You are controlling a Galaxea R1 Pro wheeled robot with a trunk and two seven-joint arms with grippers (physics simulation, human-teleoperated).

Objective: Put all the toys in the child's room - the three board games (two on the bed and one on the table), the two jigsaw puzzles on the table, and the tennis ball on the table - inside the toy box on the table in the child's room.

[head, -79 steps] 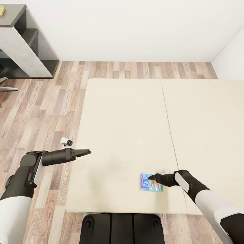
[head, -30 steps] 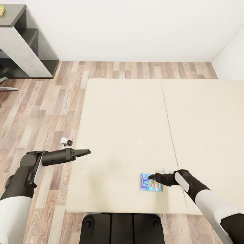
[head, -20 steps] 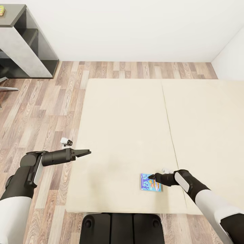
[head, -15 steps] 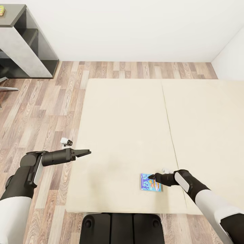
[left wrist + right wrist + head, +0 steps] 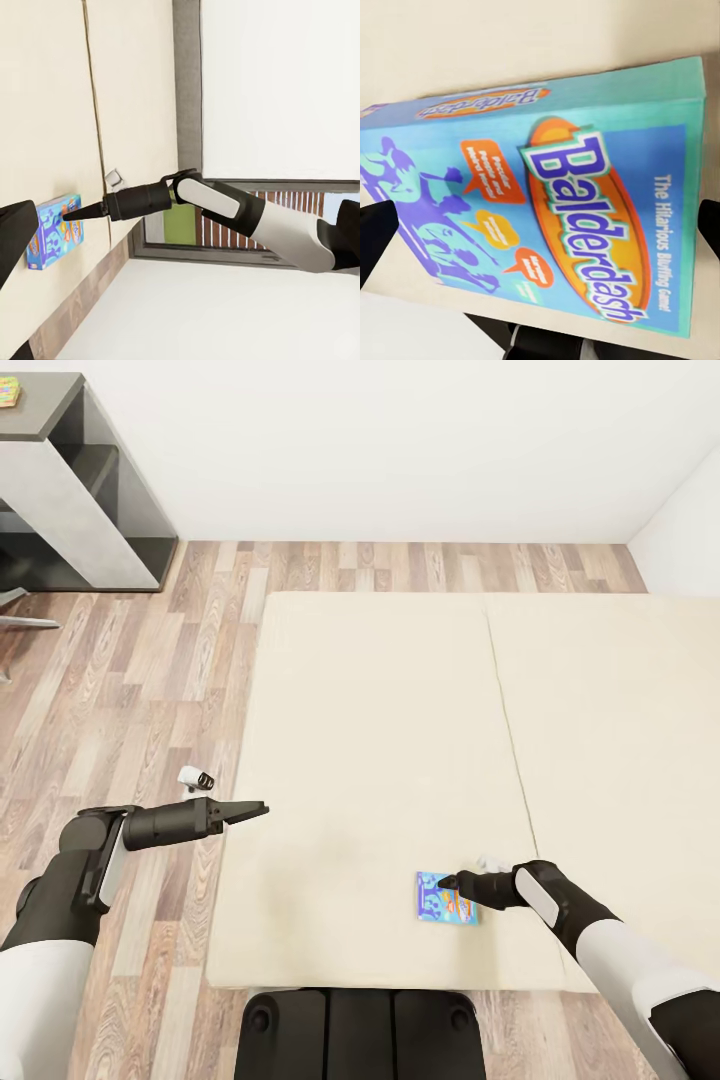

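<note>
A light blue board game [image 5: 446,898] lettered "Balderdash" is held in my right gripper near the front edge of the beige bed [image 5: 380,710]. My right gripper [image 5: 447,881] is set wide around it, with a dark finger at each side of the box [image 5: 547,202] in the right wrist view. The left wrist view shows the same box [image 5: 54,229] with the right gripper [image 5: 71,216] holding it. Over the bed's left edge, well away from the box, my left gripper [image 5: 258,808] is held level and open with nothing in it.
A dark grey-topped shelf unit [image 5: 70,480] stands at the far left against the white wall, with a small multicoloured thing [image 5: 8,390] on its top. Wood-plank floor [image 5: 130,690] runs along the bed's left side. A seam [image 5: 508,730] splits the mattress.
The whole picture has shifted a little, so the bed sits slightly further right: the camera moved. Both arms and the blue box keep their places.
</note>
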